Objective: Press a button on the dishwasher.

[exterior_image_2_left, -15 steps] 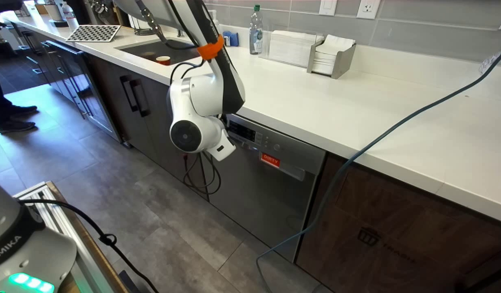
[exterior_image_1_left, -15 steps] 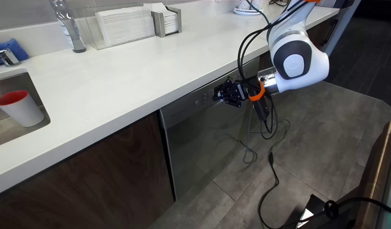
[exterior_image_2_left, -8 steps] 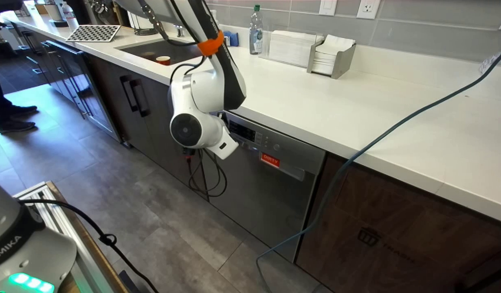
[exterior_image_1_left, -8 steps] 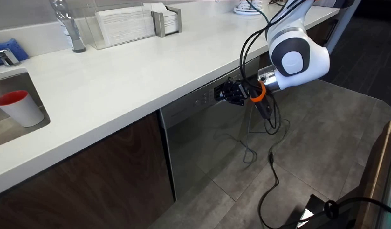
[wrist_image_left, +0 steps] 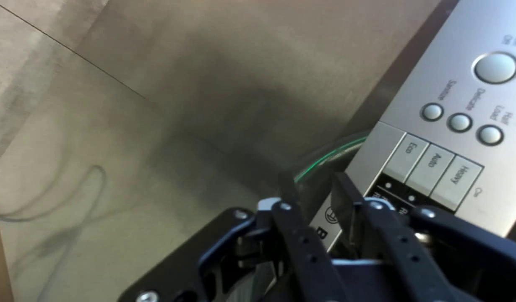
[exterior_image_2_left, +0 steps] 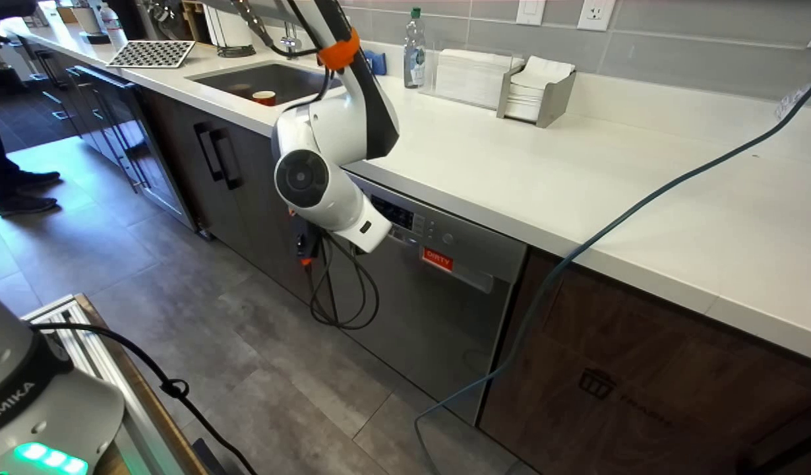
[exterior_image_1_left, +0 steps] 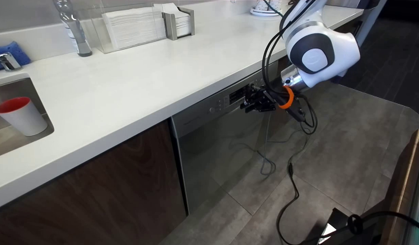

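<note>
The dishwasher (exterior_image_1_left: 209, 156) is the grey metal front under the counter; it also shows in an exterior view (exterior_image_2_left: 412, 323) with a red "DIRTY" label (exterior_image_2_left: 438, 259). Its control strip fills the right of the wrist view, with a large round On/Off button (wrist_image_left: 496, 68), several small round buttons (wrist_image_left: 459, 122) and flat Eco, Auto and Heavy buttons (wrist_image_left: 434, 165). My gripper (wrist_image_left: 314, 179) is partly open and empty, with a gap between its fingers. In an exterior view the gripper (exterior_image_1_left: 243, 107) is just in front of the dark display (exterior_image_1_left: 238, 94), seemingly apart. The arm hides it in an exterior view (exterior_image_2_left: 336, 198).
The white counter edge (exterior_image_1_left: 155, 119) overhangs the dishwasher. Brown cabinet doors (exterior_image_1_left: 93, 190) stand beside it. A cable loop (exterior_image_2_left: 343, 310) hangs from the wrist. A blue cable (exterior_image_2_left: 550, 284) crosses in front of the cabinets. A cup (exterior_image_1_left: 21, 115) is in the sink.
My gripper has moved right and slightly down in an exterior view, back from the control strip, uncovering the dark display. The wrist has tilted and its cable loop has swung along.
</note>
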